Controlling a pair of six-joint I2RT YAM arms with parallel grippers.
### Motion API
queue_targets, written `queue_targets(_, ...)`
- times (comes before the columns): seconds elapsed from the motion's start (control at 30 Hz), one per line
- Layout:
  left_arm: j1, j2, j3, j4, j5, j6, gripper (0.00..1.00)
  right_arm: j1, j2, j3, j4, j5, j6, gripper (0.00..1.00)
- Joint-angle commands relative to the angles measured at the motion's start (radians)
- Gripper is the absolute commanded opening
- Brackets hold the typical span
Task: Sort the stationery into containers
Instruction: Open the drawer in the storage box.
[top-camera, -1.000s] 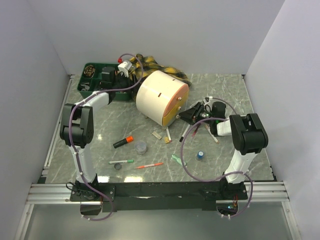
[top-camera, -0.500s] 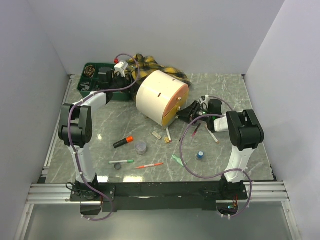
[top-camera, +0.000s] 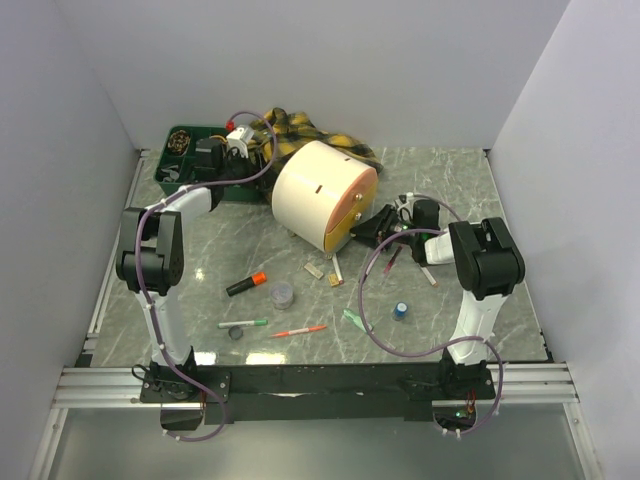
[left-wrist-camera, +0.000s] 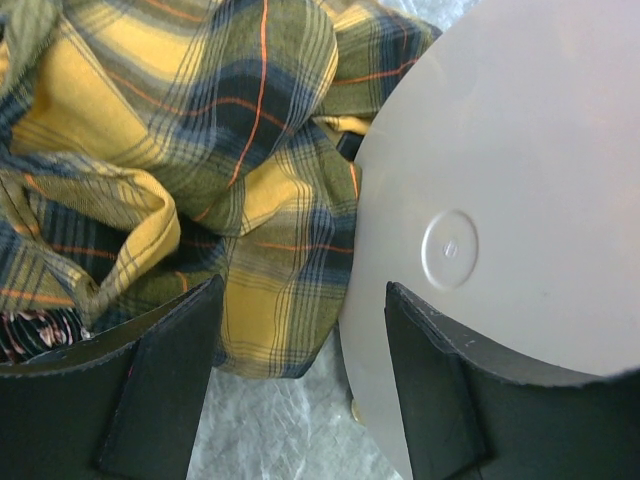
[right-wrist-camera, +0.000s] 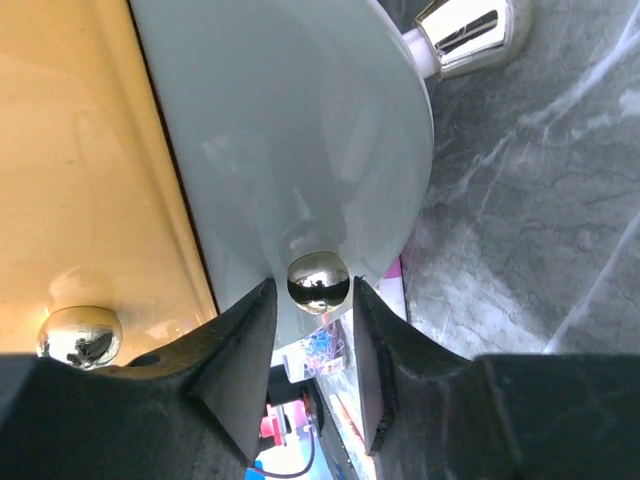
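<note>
The cream drum (top-camera: 318, 192) lies on its side, its orange face (top-camera: 352, 212) turned right. My right gripper (top-camera: 364, 227) is at that face. In the right wrist view its jaws stand open with a chrome ball knob (right-wrist-camera: 318, 283) between the fingertips, a thin gap on each side. My left gripper (top-camera: 258, 148) is behind the drum, open and empty, over the drum's flat end (left-wrist-camera: 520, 200). The dark green tray (top-camera: 188, 158) sits at the back left. Loose stationery lies in front: an orange-capped highlighter (top-camera: 245, 283), a grey tape roll (top-camera: 283, 294), pens (top-camera: 298, 330) and a green clip (top-camera: 355, 318).
The yellow-and-black plaid cloth (left-wrist-camera: 200, 150) is bunched behind the drum, against my left gripper's fingers (left-wrist-camera: 160, 390). A second chrome knob (right-wrist-camera: 80, 335) and a chrome foot (right-wrist-camera: 470, 35) show on the drum. More pens (top-camera: 425, 272) and a blue item (top-camera: 401, 310) lie by the right arm.
My right gripper has shifted slightly left at the drum's orange face and now flanks the knob. My left gripper has shifted slightly back and left behind the drum.
</note>
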Motion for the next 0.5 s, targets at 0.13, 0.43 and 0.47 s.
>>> queue_targets(0.13, 0.006, -0.067, -0.027, 0.033, 0.003, 0.008, 0.71, 0.008, 0.017, -0.006, 0.086, 0.007, 0.015, 0.21)
queue_targets(0.43, 0.006, -0.101, -0.058, -0.005, -0.068, 0.062, 0.72, -0.038, -0.140, -0.124, -0.024, -0.022, -0.068, 0.08)
queue_targets(0.47, 0.006, -0.105, -0.056, -0.018, -0.075, 0.073, 0.72, -0.052, -0.157, -0.142, -0.041, -0.022, -0.090, 0.08)
